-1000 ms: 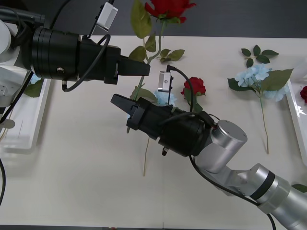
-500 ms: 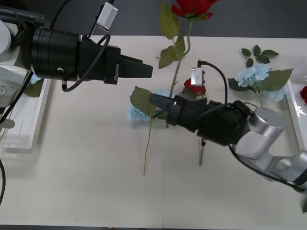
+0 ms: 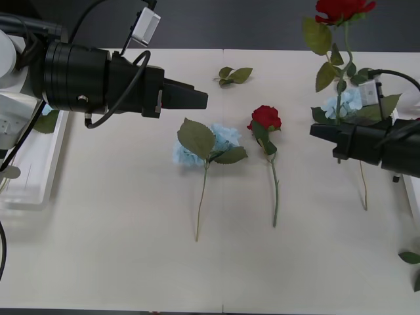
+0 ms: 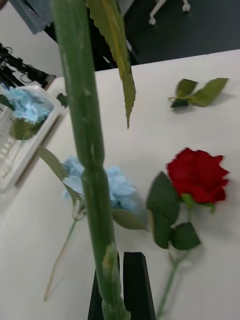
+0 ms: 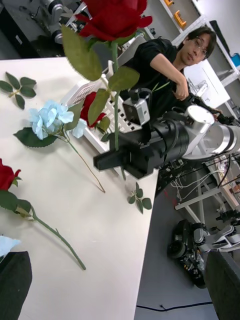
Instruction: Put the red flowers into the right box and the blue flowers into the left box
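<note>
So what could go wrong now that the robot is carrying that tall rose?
The right gripper pinches the held red rose low on its thin stem, so the heavy head might tip or slip sideways. On the way to the right box, the stem could brush the blue flower lying beneath it. The left gripper hovers mid-table, away from that path.

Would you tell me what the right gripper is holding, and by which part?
The right gripper is shut on a red rose, gripping low on its stem, with the head upright above.
</note>
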Controlling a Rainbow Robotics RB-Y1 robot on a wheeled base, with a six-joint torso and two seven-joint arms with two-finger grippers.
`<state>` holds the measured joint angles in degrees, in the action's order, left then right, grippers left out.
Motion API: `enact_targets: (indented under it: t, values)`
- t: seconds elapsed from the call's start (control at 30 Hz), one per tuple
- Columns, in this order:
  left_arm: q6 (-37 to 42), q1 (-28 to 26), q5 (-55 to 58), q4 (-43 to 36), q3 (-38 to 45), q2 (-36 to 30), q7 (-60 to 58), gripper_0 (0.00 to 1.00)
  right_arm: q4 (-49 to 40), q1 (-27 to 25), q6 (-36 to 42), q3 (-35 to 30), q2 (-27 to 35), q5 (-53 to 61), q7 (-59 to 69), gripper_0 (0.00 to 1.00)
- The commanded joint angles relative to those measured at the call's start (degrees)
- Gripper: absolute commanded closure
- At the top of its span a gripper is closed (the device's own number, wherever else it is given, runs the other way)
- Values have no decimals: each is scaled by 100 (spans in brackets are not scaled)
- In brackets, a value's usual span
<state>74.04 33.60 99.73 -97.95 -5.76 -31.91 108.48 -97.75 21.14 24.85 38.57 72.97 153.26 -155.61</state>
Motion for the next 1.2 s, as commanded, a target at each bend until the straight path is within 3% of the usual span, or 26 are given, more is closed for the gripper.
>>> enact_targets:
  t: [0.03, 0.3, 0.6, 0.77, 1.03, 1.2]
  values:
    - [-48, -152, 46, -101, 128, -52, -108, 0, 547, 57, 37, -52, 481, -296, 620, 100]
    - [-39, -222, -551, -180, 31, -342, -319, 0, 1944, 48, 336, -52, 903, -1290, 980, 100]
    - [172, -380, -2467, -1077, -400, -500, -2059, 0, 3421, 22, 881, -52, 1167, -1632, 919, 100]
    - [576, -371, -3267, -1393, -699, -447, -3008, 0, 4247, 22, 916, -52, 1087, -2010, 822, 100]
    - [1912, -134, -4102, -1534, -866, 27, -3975, 0, 5258, -22, 811, -52, 727, -2379, 708, 100]
    - [1886, 7, -4998, -2017, -1727, -105, -4828, 0, 5539, -22, 380, -52, 376, -2907, 708, 100]
